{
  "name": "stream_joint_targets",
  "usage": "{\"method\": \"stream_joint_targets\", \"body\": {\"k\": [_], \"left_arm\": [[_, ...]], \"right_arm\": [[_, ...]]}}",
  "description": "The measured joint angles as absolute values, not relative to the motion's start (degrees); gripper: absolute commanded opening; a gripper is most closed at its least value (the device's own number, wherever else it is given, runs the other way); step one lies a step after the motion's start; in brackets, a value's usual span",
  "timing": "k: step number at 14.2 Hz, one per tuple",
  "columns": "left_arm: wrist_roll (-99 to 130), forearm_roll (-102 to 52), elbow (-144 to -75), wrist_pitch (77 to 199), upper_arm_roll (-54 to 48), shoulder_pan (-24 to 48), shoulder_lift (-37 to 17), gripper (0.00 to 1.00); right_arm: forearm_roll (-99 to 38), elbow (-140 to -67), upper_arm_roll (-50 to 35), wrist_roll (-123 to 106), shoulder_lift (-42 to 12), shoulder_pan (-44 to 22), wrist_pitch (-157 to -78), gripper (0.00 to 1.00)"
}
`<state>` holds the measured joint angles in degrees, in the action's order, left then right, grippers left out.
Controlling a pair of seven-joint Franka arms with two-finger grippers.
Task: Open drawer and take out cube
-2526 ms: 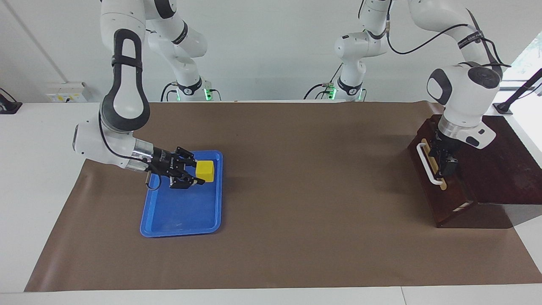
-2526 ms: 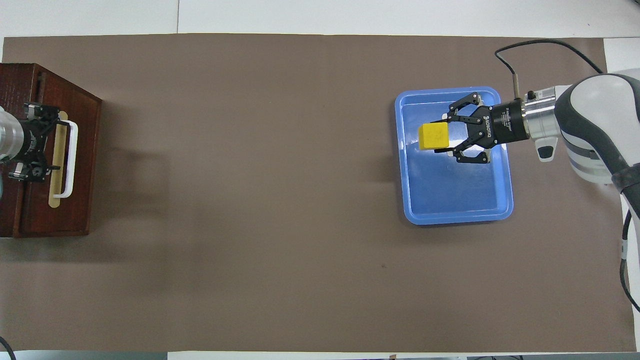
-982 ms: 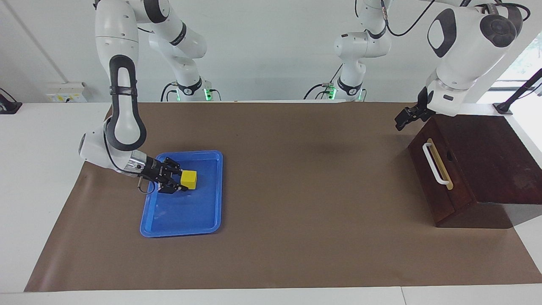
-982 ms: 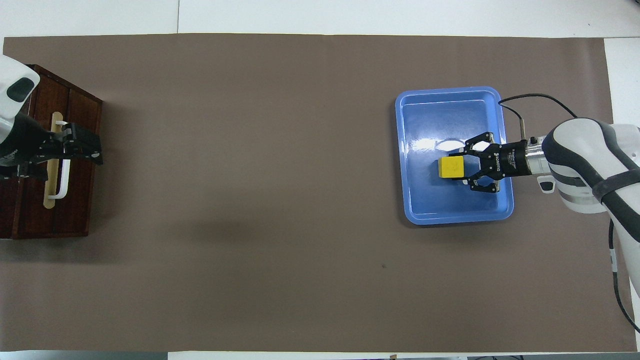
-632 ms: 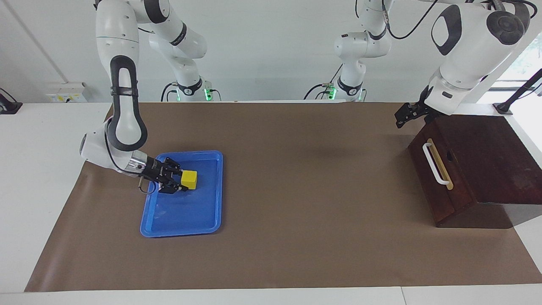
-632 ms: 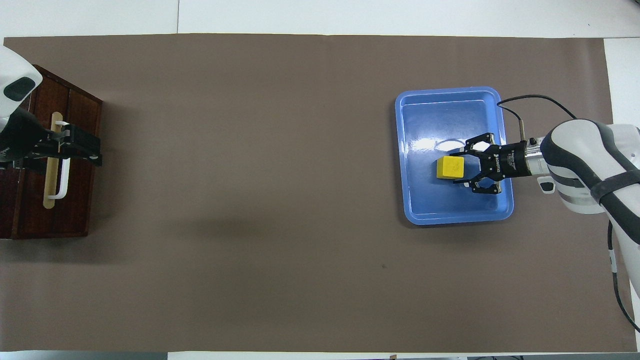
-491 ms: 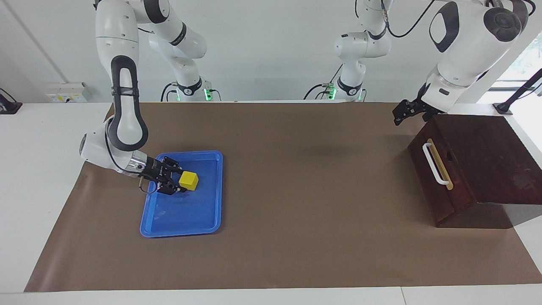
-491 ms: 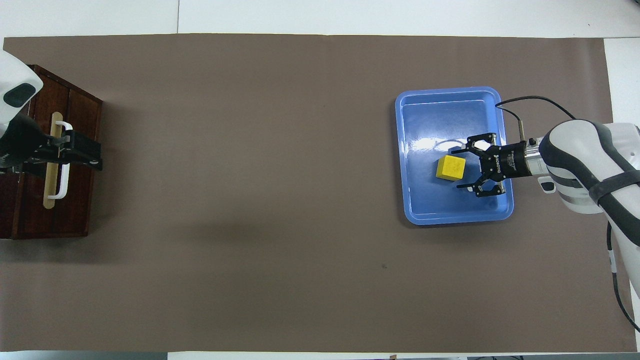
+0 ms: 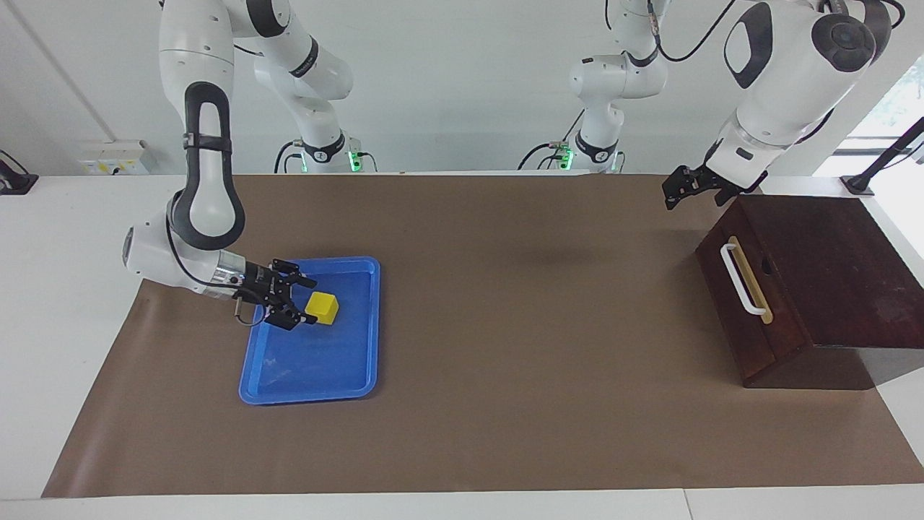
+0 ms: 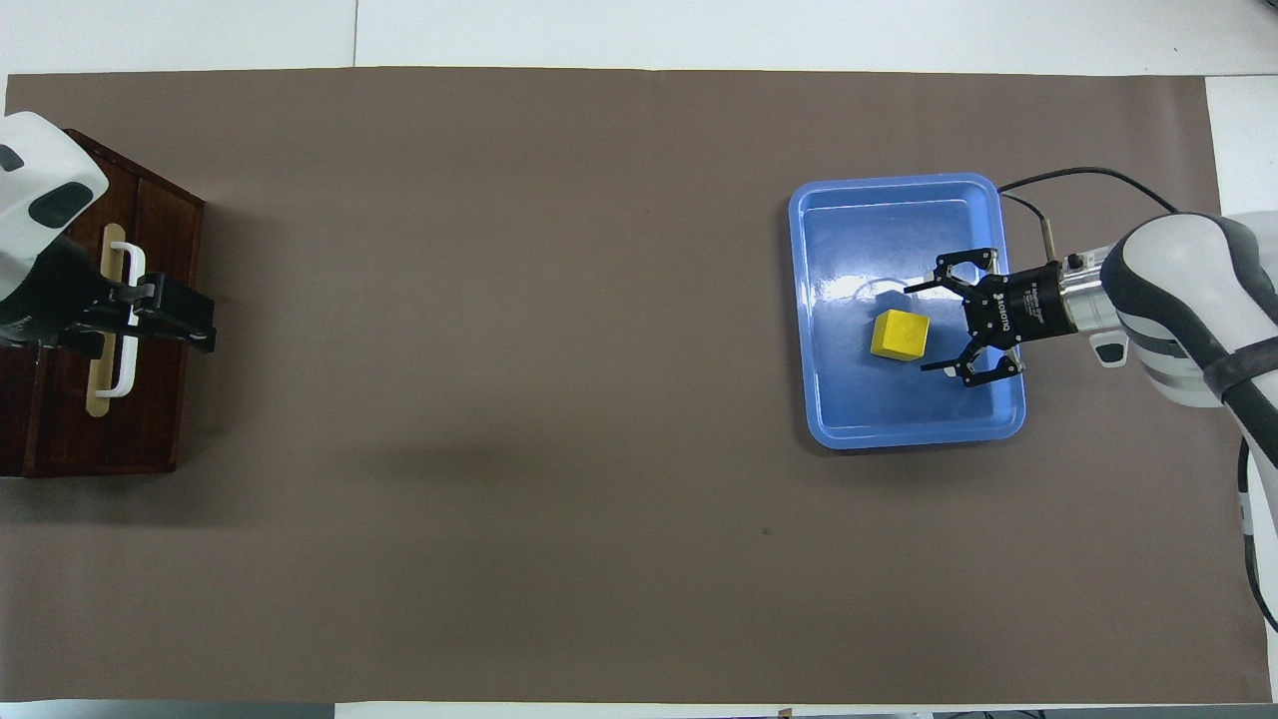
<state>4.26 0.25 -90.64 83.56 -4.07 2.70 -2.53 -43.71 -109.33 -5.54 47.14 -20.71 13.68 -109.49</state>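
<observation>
The yellow cube [image 9: 323,308] lies in the blue tray [image 9: 361,375], toward the right arm's end of the table; it also shows in the overhead view [image 10: 900,334]. My right gripper [image 9: 312,303] is open low over the tray. Its fingers [image 10: 939,283] stand on either side of the cube's edge, apart from it. The dark wooden drawer [image 9: 758,339] sits shut in its box, its white handle [image 9: 741,279] free. My left gripper [image 9: 678,189] is up in the air, over the brown mat just beside the box's front.
A brown mat [image 9: 520,325] covers the table between the tray and the box. The box [image 9: 844,267] stands at the left arm's end of the table, near the table's edge. The tray [image 10: 814,300] holds only the cube.
My right gripper lowered the cube into the tray, let go of it and drew back a little. My left gripper left the drawer's handle, rose and moved off the box's front.
</observation>
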Motion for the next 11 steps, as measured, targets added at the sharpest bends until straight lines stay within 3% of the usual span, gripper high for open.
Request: {"method": "stream_joint_targets", "body": {"k": [6, 11], "left_arm": [[2.8, 0.3, -90.1, 83.7, -3.9, 2.7, -2.5, 1.00], [2.7, 0.3, -89.5, 83.6, -3.4, 2.6, -2.2, 1.00]], "right_arm": [[-40.6, -102.0, -5.8, 57.0, -14.4, 13.7, -100.6, 1.00], [-27.9, -94.7, -6.4, 54.8, -9.1, 10.2, -92.7, 1.00]]}}
